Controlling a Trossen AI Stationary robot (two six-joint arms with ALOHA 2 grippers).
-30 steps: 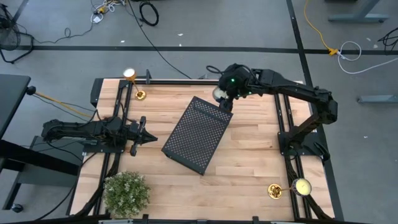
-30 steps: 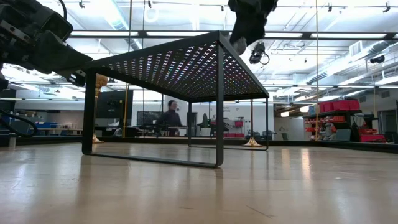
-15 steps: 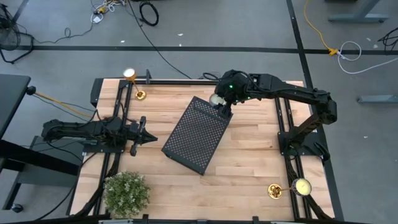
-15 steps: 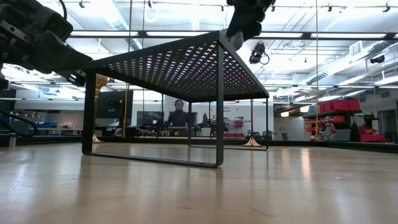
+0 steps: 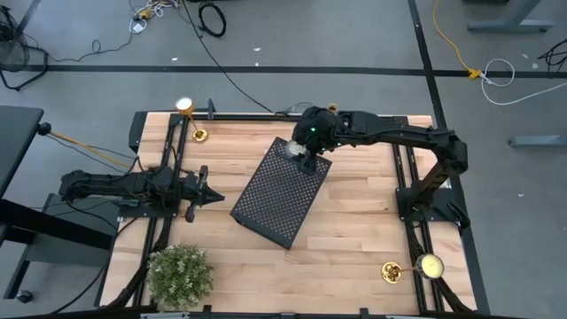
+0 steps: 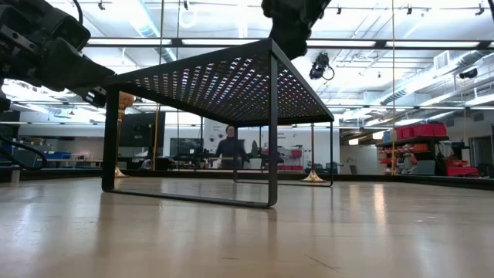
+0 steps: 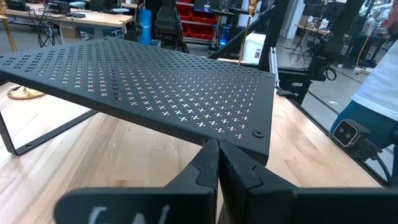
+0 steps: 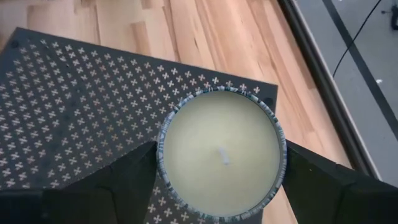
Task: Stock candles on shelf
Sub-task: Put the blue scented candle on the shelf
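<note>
Wooden counter [image 5: 354, 221] under bright workshop lights, with the black mesh shelf [image 5: 279, 190] set askew in the middle. Over the shelf's far corner hangs the right claw [image 8: 221, 180], clamped on a candle [image 8: 219, 154]: a round cream wax top in a thin rim. It looks rigid and light, the rim perhaps slippery; gripping its sides seems right. Beside the shelf waits the left claw [image 7: 214, 163], fingers pressed together. Two candlesticks [image 5: 392, 271] stand well apart from the shelf, at counter corners.

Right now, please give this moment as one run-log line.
right pincer: shut on candle, over shelf corner | left pincer: shut, idle beside shelf | two other candles: off shelf
</note>
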